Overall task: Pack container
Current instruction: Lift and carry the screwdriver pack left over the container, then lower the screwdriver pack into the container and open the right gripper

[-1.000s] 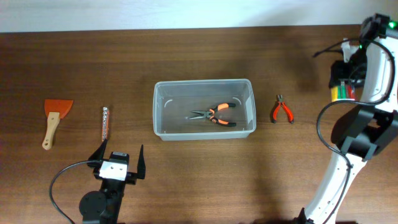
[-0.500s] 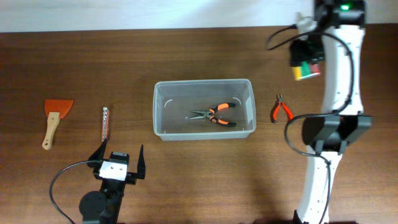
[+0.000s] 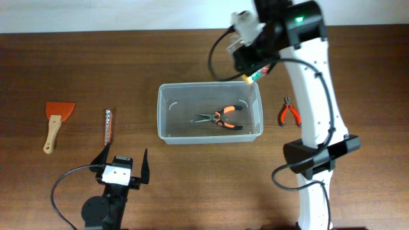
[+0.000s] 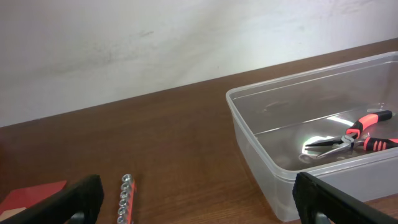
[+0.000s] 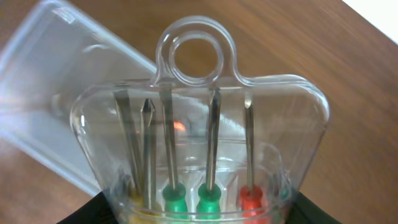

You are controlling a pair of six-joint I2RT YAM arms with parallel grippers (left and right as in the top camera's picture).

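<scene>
The container (image 3: pixel 163 115) is a clear rectangular tub at the table's middle, and it also shows in the left wrist view (image 4: pixel 261 155) and, blurred, in the right wrist view (image 5: pixel 43 81). Orange-handled pliers (image 3: pixel 220 117) lie inside it. My right gripper (image 3: pixel 252 67) hovers over the tub's back right corner. It is shut on a small clear case of coloured screwdrivers (image 5: pixel 199 155), which fills the view of that gripper (image 5: pixel 202 211). My left gripper (image 3: pixel 121 160) rests open near the front edge, left of the tub, with nothing between its fingers (image 4: pixel 202 202).
Small red pliers (image 3: pixel 289 112) lie on the table right of the tub. A rail of sockets (image 3: pixel 108 126) and an orange scraper with a wooden handle (image 3: pixel 54 121) lie to the left. The right arm's base stands at the front right.
The right arm has swung from the table's far right to above the tub's back right corner, carrying the screwdriver case. The left arm has not moved.
</scene>
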